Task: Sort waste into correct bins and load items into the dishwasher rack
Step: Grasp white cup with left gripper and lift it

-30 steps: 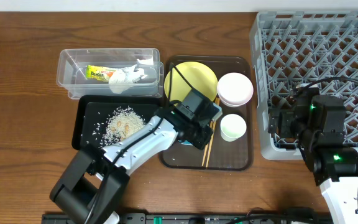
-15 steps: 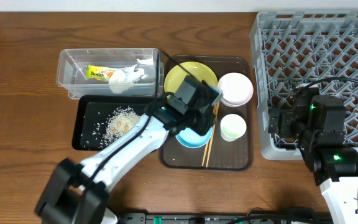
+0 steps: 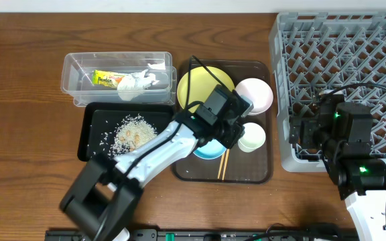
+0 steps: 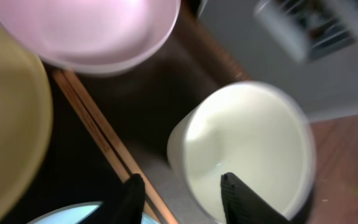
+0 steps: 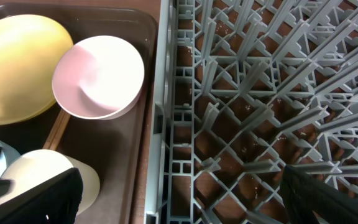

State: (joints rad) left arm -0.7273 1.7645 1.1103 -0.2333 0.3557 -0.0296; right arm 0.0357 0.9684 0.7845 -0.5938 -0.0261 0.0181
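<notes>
My left gripper (image 3: 238, 128) (image 4: 182, 200) is open, low over the pale green-white cup (image 3: 252, 138) (image 4: 247, 149); one finger is inside the cup and the other outside its left wall. Wooden chopsticks (image 3: 224, 163) (image 4: 95, 134) lie beside the cup. The light blue bowl (image 3: 208, 150), yellow plate (image 3: 200, 84) (image 5: 17, 62) and pink bowl (image 3: 259, 94) (image 5: 98, 74) sit on the same brown tray. My right gripper (image 3: 305, 132) (image 5: 182, 199) is open and empty over the front left corner of the grey rack (image 3: 344, 60) (image 5: 260, 93).
The dark brown serving tray (image 3: 263, 175) holds the dishes. The clear tub (image 3: 72, 70) holds the yellow-green wrapper (image 3: 104, 79) and white tissue (image 3: 137, 82). The black tray (image 3: 89, 144) holds rice scraps (image 3: 133, 130). The rack's wall stands just right of the brown tray.
My left gripper has moved right, from above the blue bowl to the cup. The blue bowl now shows more. The right arm has not moved.
</notes>
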